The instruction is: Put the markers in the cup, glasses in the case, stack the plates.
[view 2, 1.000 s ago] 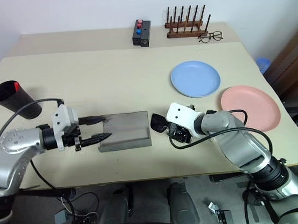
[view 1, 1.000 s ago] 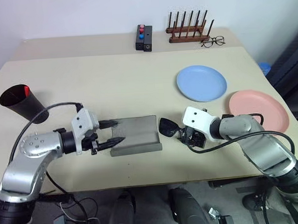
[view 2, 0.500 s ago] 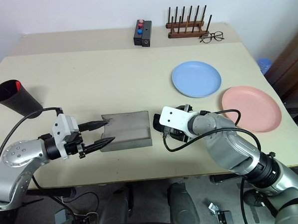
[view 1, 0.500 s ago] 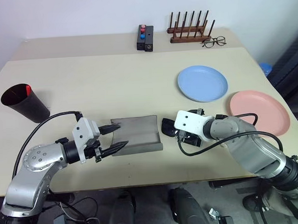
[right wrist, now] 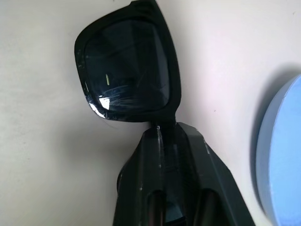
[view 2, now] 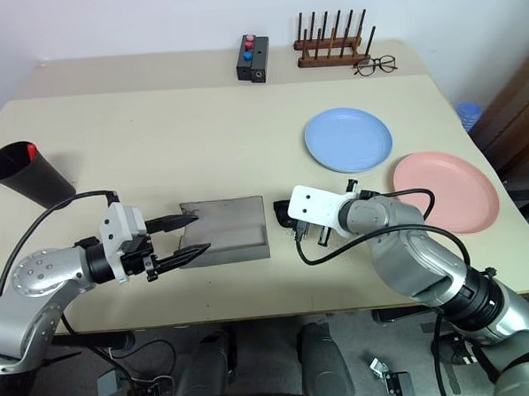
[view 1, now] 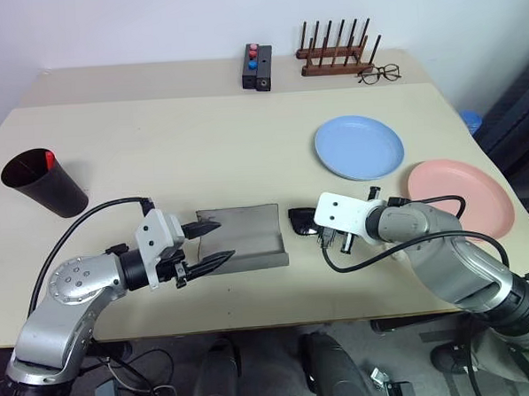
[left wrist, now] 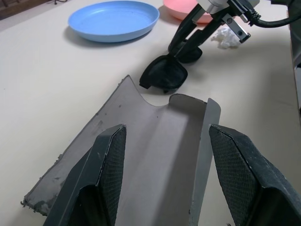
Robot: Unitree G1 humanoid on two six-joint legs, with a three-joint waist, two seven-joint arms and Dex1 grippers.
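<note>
Bare table [view 1: 182, 149] ahead, case [view 1: 240, 239] between hands, plates [view 1: 358, 146] right

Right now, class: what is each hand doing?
Left hand: open, fingers either side of the open grey case.
Right hand: shut on the black sunglasses.

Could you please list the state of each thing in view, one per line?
Case: open, lying flat, empty.
Sunglasses: on the table beside the case, pinched at the bridge.
Right gripper: shut on the sunglasses.
Left gripper: open, fingers either side of the case's end.
Cup: upright, a red-tipped marker inside.
Blue plate: unstacked.
Pink plate: unstacked.
Spectacles: unfolded by the rack.
</note>
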